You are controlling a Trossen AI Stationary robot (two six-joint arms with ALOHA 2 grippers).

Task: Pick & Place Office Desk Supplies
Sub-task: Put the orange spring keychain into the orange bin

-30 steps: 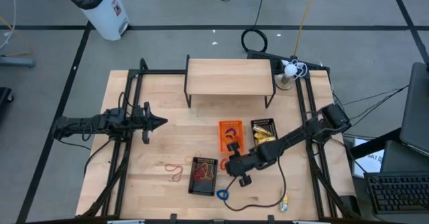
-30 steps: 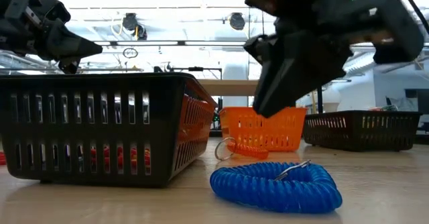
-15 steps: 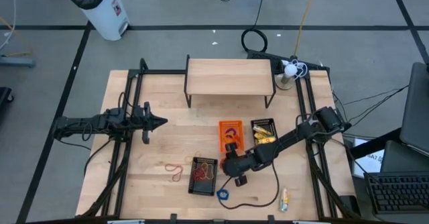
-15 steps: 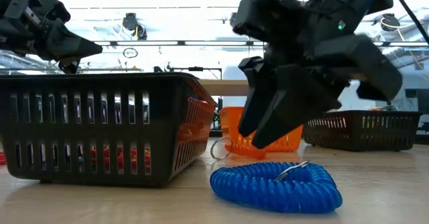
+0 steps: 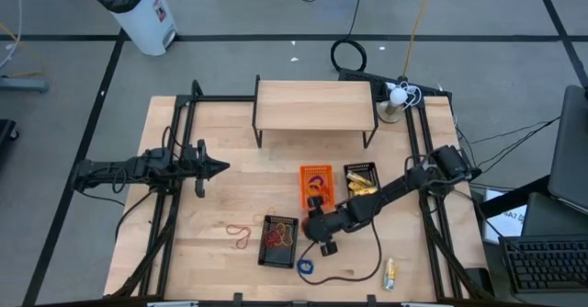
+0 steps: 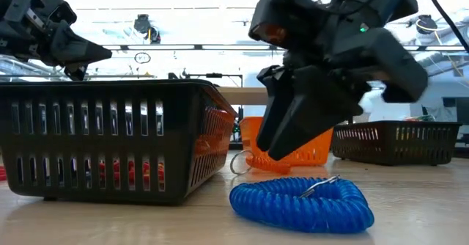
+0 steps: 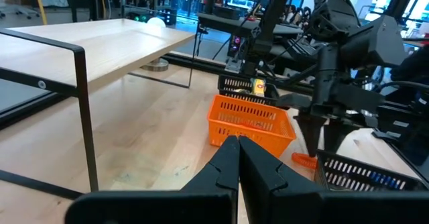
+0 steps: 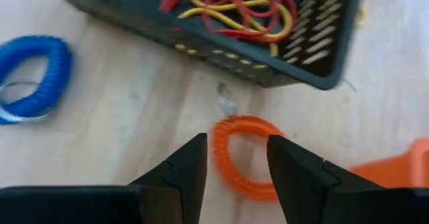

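Note:
My right gripper (image 5: pixel 319 231) hangs open over the table between the black basket (image 5: pixel 278 241) of red and yellow rubber bands (image 8: pixel 234 3) and the orange basket (image 5: pixel 315 184). An orange coil ring (image 8: pixel 245 158) lies flat on the wood right under it, with one finger on each side; in the low view the ring (image 6: pixel 272 163) sits just below the fingertips (image 6: pixel 272 151). The gripper hides the ring in the high view. A blue coil ring (image 5: pixel 305 267) lies nearer the near edge. My left gripper (image 5: pixel 219 167) waits shut over the left half of the table.
A second black basket (image 5: pixel 360 180) holds yellow packets. Loose red and orange rubber bands (image 5: pixel 242 234) lie left of the black basket. A yellow packet (image 5: pixel 390 272) lies near the near edge. A wooden shelf (image 5: pixel 315 105) stands at the far side.
My right gripper has moved a little toward the table's left and come down toward the orange coil ring. It has opened.

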